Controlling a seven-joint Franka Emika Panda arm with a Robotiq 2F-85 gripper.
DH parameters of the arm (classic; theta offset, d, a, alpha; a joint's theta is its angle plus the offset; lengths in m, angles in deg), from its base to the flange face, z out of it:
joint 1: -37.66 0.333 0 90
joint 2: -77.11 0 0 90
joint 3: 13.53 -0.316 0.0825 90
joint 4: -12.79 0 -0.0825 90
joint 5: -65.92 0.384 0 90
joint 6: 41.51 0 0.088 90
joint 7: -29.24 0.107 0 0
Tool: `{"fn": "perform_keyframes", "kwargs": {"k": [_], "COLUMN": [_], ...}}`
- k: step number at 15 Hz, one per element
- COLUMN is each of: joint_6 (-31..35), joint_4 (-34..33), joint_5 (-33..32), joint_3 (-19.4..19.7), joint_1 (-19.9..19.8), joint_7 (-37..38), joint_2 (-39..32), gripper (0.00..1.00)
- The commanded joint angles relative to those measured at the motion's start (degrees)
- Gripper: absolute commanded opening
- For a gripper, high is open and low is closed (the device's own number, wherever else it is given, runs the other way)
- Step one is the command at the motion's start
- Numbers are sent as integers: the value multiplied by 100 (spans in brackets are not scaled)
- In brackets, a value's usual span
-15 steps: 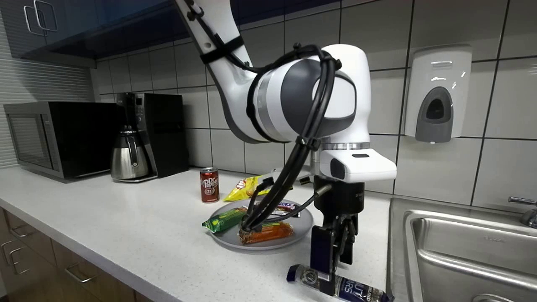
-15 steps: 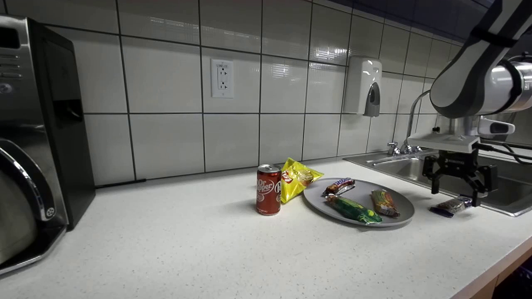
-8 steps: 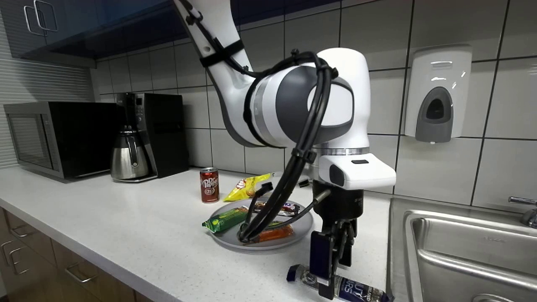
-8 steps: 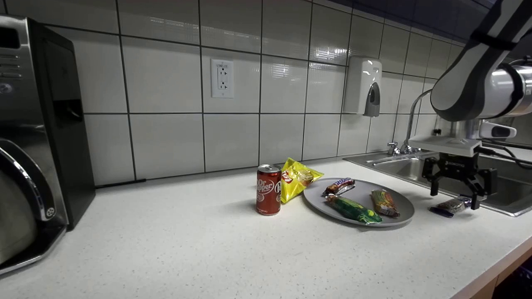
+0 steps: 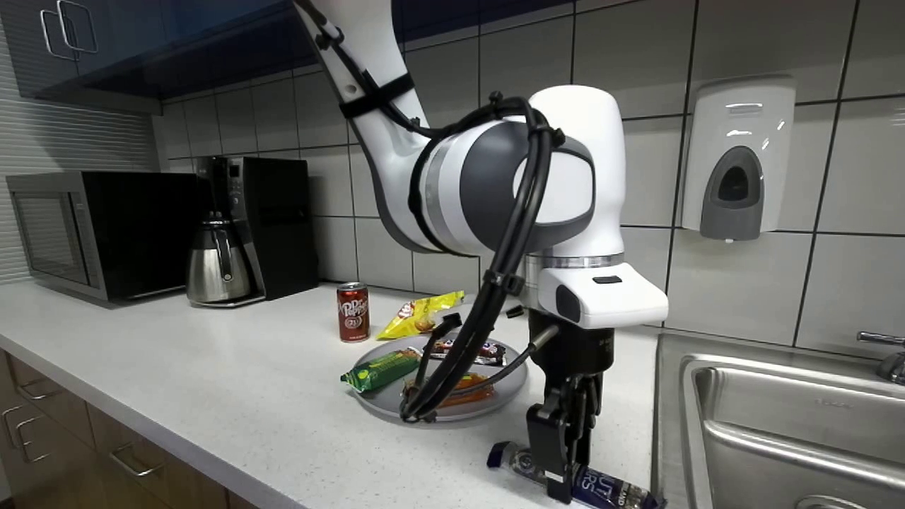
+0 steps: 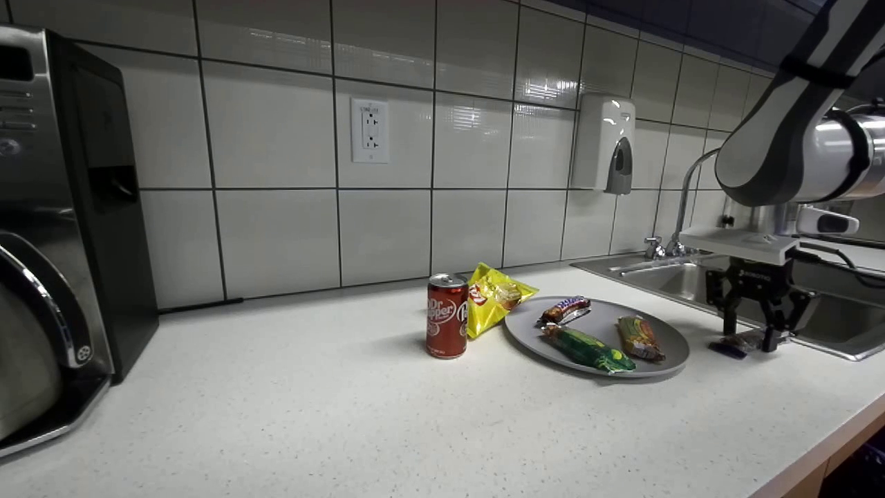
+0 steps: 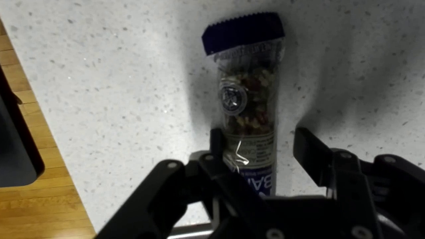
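One bent arm (image 5: pixel 488 177), gripper (image 7: pixel 259 139) pointing straight down, jaws partly apart, astride a nut bar (image 7: pixel 250 99).

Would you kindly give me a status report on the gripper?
Gripper open, astride nut bar, gap beside one finger. Bar lying on counter. No obstruction seen between fingers.

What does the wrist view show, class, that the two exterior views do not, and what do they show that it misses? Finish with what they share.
Only the wrist view: planks of a wooden floor, and a gap between the nut bar and one finger of the tool.

Only the exterior views: the red soda can, yellow bag, wall dispenser, and gray plate with three wrapped snacks.

Shared: the nut bar on the speckled countertop, with the tool around it.
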Motion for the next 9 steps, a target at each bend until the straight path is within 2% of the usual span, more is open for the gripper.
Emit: {"fn": "perform_keyframes", "kwargs": {"k": [1, 4, 9], "joint_6": [104, 129, 122], "joint_4": [57, 44, 14], "joint_5": [150, 149, 2], "joint_3": [-55, -57, -21], "joint_1": [-81, -73, 30], "joint_7": [-240, -245, -189], "joint_2": [21, 39, 169], "gripper": [27, 7, 8]}}
